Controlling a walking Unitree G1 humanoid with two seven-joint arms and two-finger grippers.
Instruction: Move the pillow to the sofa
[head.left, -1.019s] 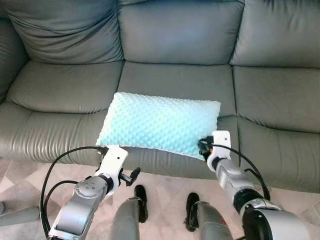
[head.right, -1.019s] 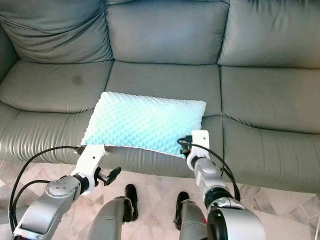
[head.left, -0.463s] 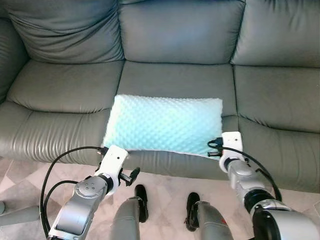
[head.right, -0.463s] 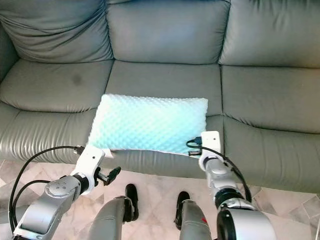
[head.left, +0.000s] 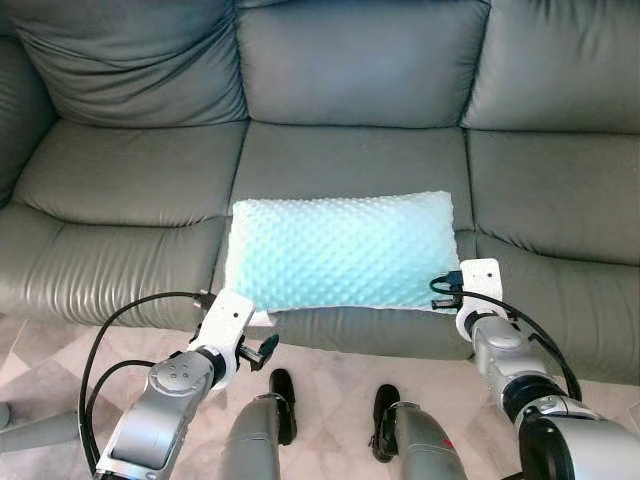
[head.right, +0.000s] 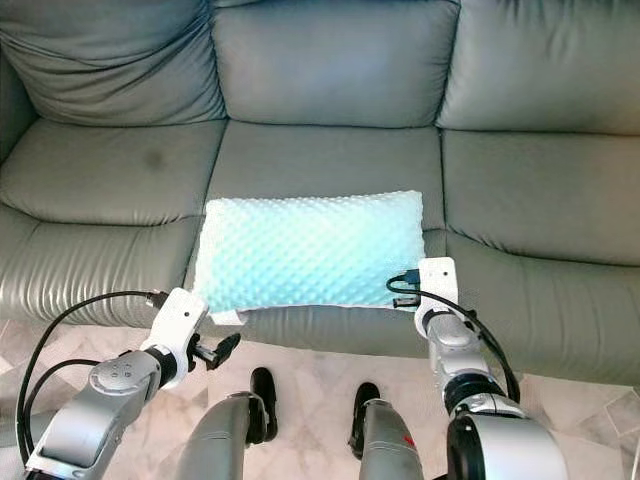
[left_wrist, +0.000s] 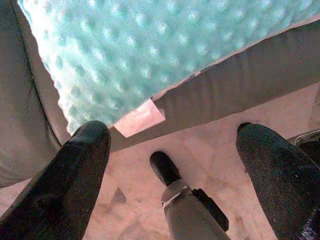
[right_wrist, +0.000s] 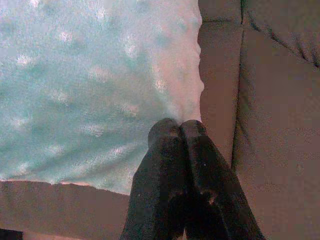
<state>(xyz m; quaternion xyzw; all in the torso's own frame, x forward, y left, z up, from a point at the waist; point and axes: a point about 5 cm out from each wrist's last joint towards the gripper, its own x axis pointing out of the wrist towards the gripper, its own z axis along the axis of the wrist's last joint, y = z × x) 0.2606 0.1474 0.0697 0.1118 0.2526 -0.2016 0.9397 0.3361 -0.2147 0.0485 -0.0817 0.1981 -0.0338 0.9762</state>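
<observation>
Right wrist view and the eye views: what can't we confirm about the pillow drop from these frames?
- Right gripper: jaws closed at the pillow's corner; the fingers themselves hide whether any fabric is pinched.
- Pillow underside: hidden by the pillow in the eye views, so its exact contact with the sofa seat can't be seen.
- Pillow tag: left wrist view, too small to read.
- Left gripper: jaws open, apart from the pillow.

Pillow (head.left: 342, 250) occupying front edge of sofa (head.left: 130, 170) middle seat. Side seats and rear of middle seat unobstructed. Backrest cushions bounding the rear.
</observation>
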